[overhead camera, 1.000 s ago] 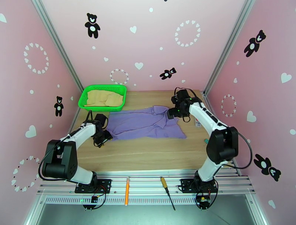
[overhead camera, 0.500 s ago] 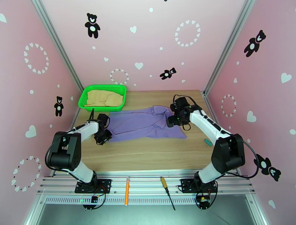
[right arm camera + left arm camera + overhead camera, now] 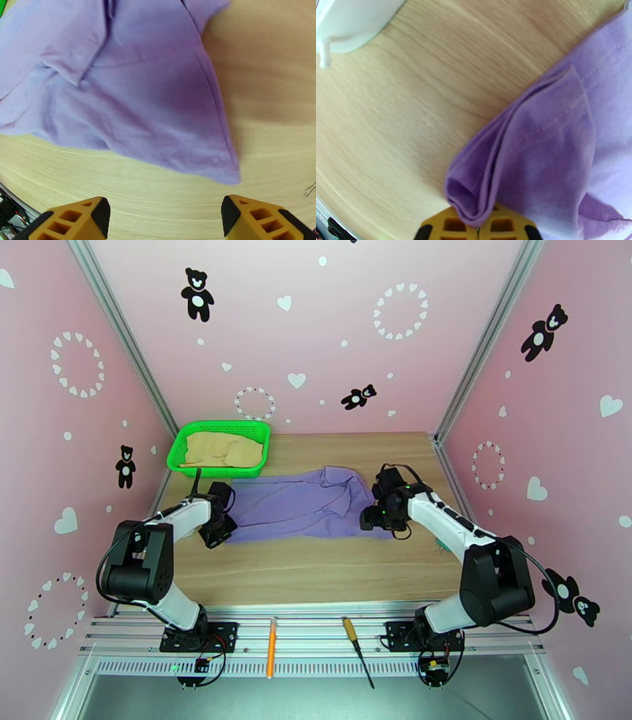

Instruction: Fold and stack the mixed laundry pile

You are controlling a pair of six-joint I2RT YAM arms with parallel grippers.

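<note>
The lavender-purple shirt [image 3: 304, 507] lies spread across the middle of the wooden table. My left gripper [image 3: 215, 532] sits at the shirt's near left corner. In the left wrist view that gripper [image 3: 477, 229] is shut on a folded edge of the shirt [image 3: 553, 158]. My right gripper [image 3: 371, 518] hovers at the shirt's near right corner. In the right wrist view this gripper [image 3: 166, 217] is open, its yellow fingertips [image 3: 91, 215] wide apart just short of the shirt's corner [image 3: 150, 98]. The tan-beige garment [image 3: 223, 449] lies in the green basket [image 3: 217, 471].
The green basket stands at the table's back left corner. An orange pen [image 3: 272, 646] and a screwdriver [image 3: 355, 650] rest on the metal rail in front of the arm bases. Pink walls close in three sides; bare wood [image 3: 316, 568] spans the near half.
My left gripper has shut on the shirt's left corner. The right arm has swung toward the near side, from the shirt's far right edge down to its near right corner.
</note>
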